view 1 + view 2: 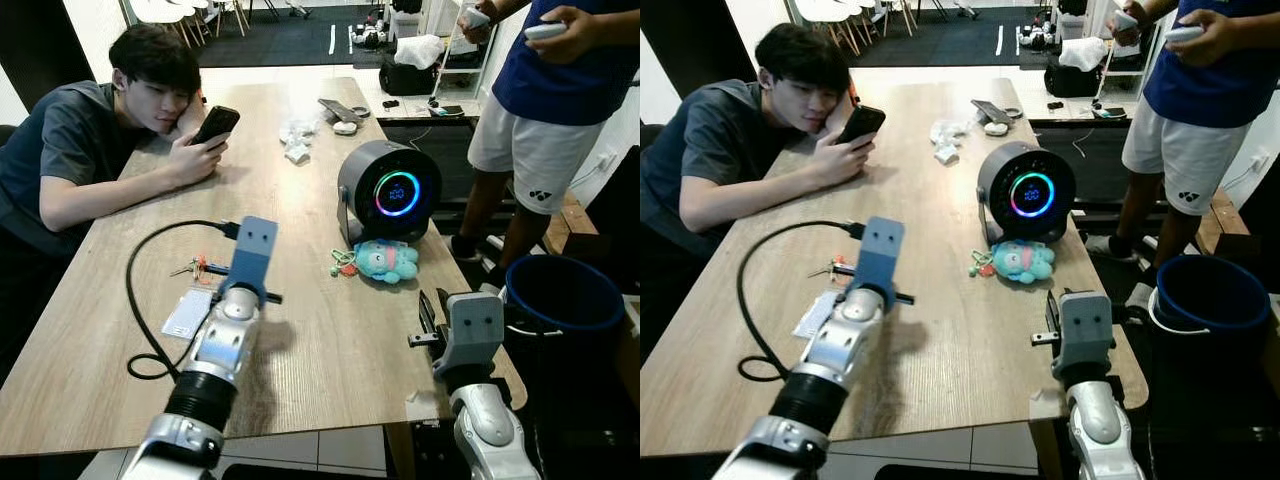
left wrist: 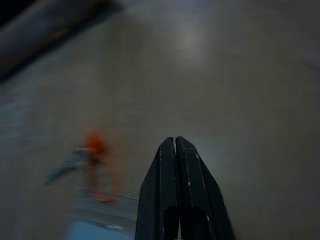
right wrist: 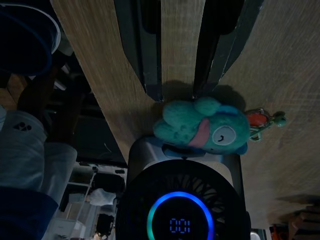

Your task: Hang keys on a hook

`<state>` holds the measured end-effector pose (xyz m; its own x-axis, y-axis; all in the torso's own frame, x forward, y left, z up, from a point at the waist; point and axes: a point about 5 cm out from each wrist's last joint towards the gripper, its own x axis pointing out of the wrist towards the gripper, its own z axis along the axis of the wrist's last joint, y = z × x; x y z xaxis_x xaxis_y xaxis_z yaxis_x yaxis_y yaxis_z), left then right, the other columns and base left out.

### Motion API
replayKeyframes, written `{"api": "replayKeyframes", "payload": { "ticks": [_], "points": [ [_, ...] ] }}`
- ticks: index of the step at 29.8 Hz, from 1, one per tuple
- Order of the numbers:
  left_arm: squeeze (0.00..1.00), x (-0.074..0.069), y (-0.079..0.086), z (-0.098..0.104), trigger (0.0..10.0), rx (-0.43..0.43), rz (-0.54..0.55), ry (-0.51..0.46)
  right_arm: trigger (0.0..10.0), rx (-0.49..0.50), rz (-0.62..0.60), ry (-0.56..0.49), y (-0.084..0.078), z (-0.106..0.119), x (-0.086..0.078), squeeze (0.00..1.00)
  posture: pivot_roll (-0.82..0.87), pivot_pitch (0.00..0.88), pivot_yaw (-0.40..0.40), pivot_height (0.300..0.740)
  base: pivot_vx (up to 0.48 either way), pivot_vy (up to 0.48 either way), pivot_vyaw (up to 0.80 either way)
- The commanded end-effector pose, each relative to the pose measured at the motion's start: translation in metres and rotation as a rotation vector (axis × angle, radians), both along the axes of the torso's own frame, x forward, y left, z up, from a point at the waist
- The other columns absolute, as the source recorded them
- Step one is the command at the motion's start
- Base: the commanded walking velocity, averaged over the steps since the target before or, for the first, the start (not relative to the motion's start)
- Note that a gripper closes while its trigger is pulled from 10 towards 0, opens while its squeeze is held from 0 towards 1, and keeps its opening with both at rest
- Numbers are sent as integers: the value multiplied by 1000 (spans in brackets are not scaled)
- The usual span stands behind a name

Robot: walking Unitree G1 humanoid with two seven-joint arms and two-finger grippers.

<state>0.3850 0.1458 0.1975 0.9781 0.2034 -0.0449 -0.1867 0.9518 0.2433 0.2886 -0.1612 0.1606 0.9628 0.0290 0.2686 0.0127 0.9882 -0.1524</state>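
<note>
A small bunch of keys with an orange tag (image 1: 196,266) lies on the wooden table (image 1: 320,340), just left of my left wrist; it looks blurred in the left wrist view (image 2: 93,151). My left gripper (image 2: 175,141) hovers low over the table beside them, shut with nothing in it. A teal plush keychain (image 1: 386,260) with a green and orange ring (image 1: 343,263) lies in front of the round fan. My right gripper (image 3: 180,92) is open near the table's right edge, its fingers (image 1: 428,312) pointing at the plush (image 3: 205,127), a short way from it.
A round black fan (image 1: 389,191) with a lit display stands at the table's right edge. A white card (image 1: 188,314) lies by the keys; a looped black cable (image 1: 133,300) is attached to my left arm. One person leans on the table's left side with a phone (image 1: 215,124); another stands at right. A blue bucket (image 1: 563,296) is at right.
</note>
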Motion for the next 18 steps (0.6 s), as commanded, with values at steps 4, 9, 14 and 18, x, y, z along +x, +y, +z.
{"api": "replayKeyframes", "payload": {
  "ticks": [4, 9, 14, 18],
  "points": [
    [0, 1, 48, -6, 10000, -7, 206, 12, 10000, 8, 7, 7, 3, -2, -3, 0, -24, 227, 86, 740, 0, 0, 0],
    [0, 0, 59, -13, 10000, 41, 260, 37, 10000, 11, 7, 8, 4, -1, -2, 0, -22, 231, 86, 740, 0, 0, 0],
    [0, -2, 62, -27, 10000, 85, 253, 97, 10000, 12, 7, 9, 4, -1, -2, 0, -20, 238, 84, 740, 0, 0, 0],
    [0, -4, 64, -36, 10000, 173, 209, 130, 10000, 11, 6, 12, 3, -2, -3, 0, -21, 240, 84, 740, 0, 0, 0]
  ]
}}
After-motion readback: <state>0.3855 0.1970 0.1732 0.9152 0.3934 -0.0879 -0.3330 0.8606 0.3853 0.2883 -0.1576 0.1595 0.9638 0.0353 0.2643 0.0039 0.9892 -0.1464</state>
